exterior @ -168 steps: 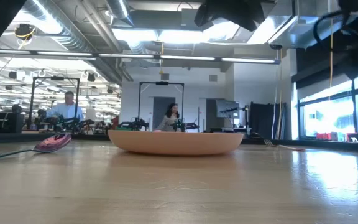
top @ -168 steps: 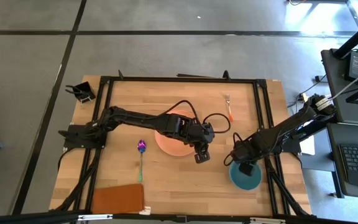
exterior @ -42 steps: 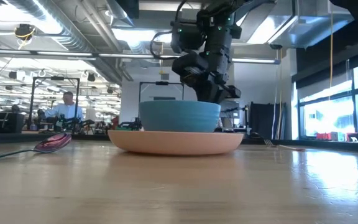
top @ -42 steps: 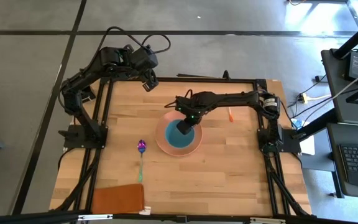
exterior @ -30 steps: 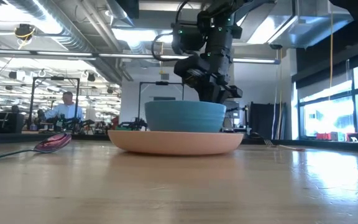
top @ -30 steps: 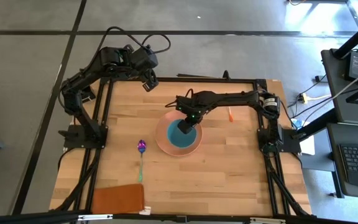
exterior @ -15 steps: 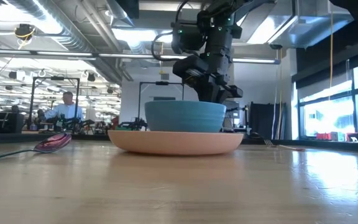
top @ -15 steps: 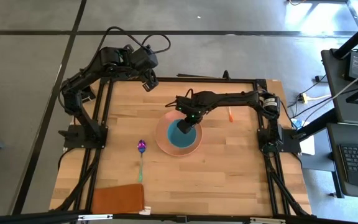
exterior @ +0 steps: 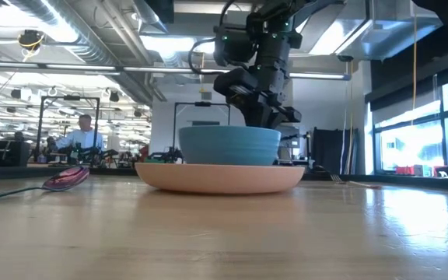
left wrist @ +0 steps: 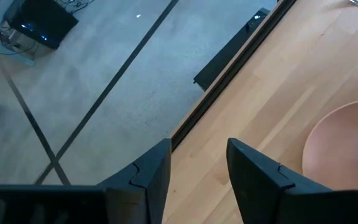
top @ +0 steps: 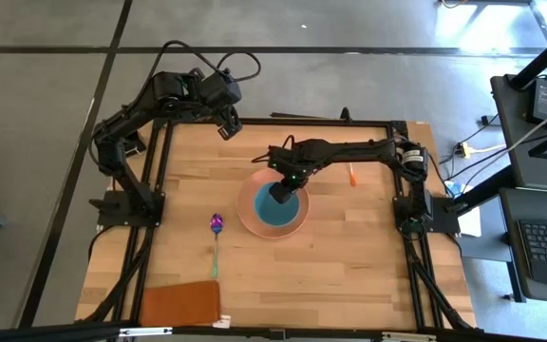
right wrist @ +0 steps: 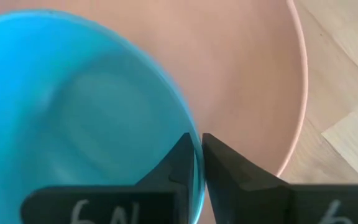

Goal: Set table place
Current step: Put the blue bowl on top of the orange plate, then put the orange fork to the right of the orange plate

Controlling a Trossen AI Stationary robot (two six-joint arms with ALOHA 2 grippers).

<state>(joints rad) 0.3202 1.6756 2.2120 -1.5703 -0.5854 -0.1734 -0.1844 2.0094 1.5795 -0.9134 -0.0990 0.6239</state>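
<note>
A teal bowl [top: 276,201] stands upright in the round salmon-orange plate [top: 254,220] at the middle of the wooden table [top: 349,271]. My right gripper [top: 289,186] is shut on the bowl's far rim. It also shows in the low view [exterior: 260,109] above the bowl [exterior: 229,145] and plate [exterior: 220,178]. The purple-headed, teal-handled spoon [top: 216,239] lies left of the plate. The orange-handled fork [top: 349,164] lies at the far right. My left gripper [top: 228,125] hovers open and empty over the table's far left edge. My right gripper holds the bowl's rim on its far side [right wrist: 183,119], one finger inside the bowl and one finger [right wrist: 229,167] outside. The fingers point down from above. The bowl sits upright and level within the plate; the plate's rim hides its base in the low view.
A brown flat piece [top: 180,304] lies at the table's near left corner. A small black box [top: 126,140] stands beyond the far left corner. Black rails [top: 273,121] edge the table. People show in the room behind the table in the low view [exterior: 84,132].
</note>
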